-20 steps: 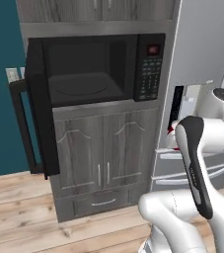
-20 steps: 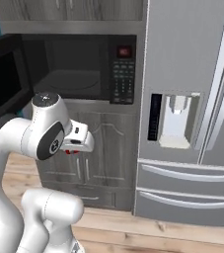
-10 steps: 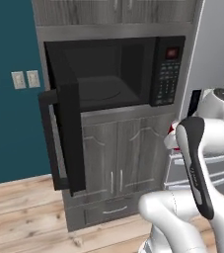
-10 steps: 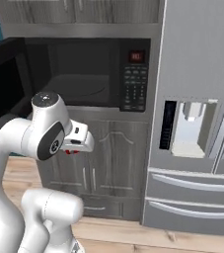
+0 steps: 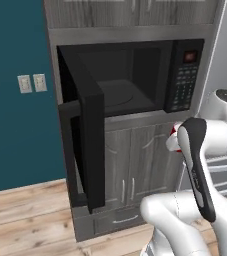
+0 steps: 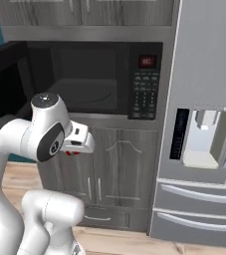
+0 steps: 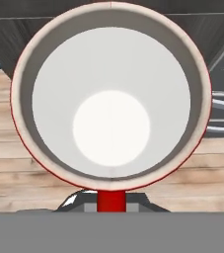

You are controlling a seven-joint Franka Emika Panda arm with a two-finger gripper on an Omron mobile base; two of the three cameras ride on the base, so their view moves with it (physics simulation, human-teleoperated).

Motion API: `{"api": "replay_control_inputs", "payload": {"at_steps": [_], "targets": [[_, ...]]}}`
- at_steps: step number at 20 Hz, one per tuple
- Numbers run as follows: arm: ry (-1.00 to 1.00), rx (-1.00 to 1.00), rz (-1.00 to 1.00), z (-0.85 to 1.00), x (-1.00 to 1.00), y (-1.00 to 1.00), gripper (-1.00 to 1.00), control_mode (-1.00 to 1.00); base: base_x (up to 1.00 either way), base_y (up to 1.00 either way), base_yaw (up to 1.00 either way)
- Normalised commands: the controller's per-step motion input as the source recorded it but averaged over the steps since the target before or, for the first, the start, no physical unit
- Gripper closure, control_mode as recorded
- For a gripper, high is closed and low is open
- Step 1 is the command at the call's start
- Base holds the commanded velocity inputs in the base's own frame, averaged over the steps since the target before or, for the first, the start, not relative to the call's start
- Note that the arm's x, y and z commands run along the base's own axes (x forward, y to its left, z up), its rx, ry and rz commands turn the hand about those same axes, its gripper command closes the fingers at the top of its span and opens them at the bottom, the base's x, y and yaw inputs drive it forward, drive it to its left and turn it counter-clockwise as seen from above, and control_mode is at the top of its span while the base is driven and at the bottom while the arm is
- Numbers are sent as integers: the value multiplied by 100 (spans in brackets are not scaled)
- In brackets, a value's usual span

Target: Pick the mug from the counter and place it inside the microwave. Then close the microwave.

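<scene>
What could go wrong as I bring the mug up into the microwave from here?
The mug sits low in front of the cabinet doors, below the microwave opening, so it could clip the lower sill on the way up. The open door juts out on the left; a wide swing could hit it.

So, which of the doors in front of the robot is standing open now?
The microwave door, black, swung out to the left with the dark cavity showing behind it. The grey cabinet doors below it and the steel fridge doors are shut flat.
</scene>
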Motion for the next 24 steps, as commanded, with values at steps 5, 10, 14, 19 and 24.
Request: {"api": "replay_control_inputs", "payload": {"at_steps": [5, 10, 14, 19, 24], "targets": [[0, 0, 0, 0, 0, 0, 100, 100, 41, 19, 2], [0, 0, 0, 0, 0, 0, 100, 100, 26, 1, 5], [0, 0, 0, 0, 0, 0, 100, 100, 15, 0, 8], [0, 0, 0, 0, 0, 0, 100, 100, 6, 0, 11], [0, 0, 0, 0, 0, 0, 100, 100, 0, -4, 3]]}}
